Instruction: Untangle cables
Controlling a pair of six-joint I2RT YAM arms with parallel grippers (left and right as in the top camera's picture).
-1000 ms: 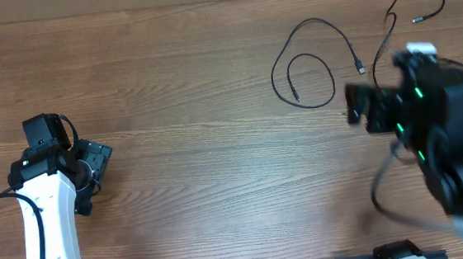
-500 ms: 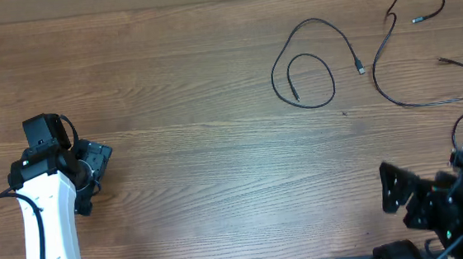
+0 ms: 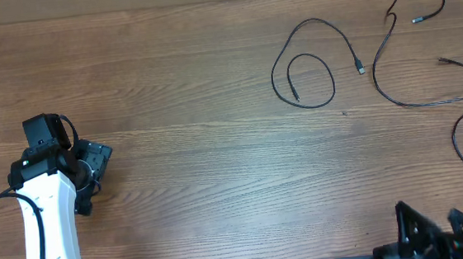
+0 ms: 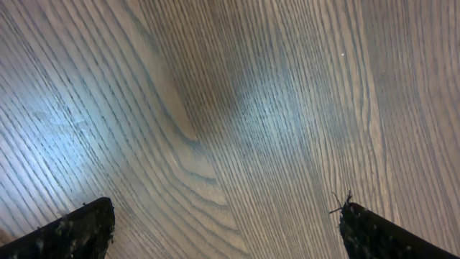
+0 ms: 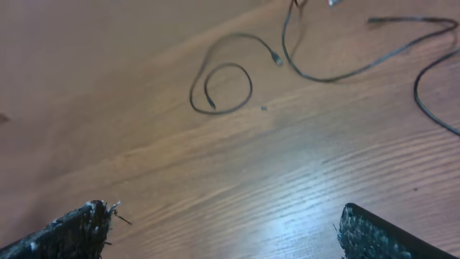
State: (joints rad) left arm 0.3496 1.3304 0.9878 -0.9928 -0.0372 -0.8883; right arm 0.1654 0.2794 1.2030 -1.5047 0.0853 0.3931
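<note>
Hovering over the tabletop (image 3: 218, 164) at the left, the left hand (image 4: 226, 234) stands wide open, holding nothing. Thin black cables (image 3: 416, 105) lie spread over the far right part. Nearest the right front edge, the right hand (image 5: 223, 230) gapes empty too.

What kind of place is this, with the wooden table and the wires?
Probably a robot lab or test bench. Thin black cables lie spread on a wooden table, a white robot arm sits on the left, and another arm peeks in at the lower right edge.
</note>
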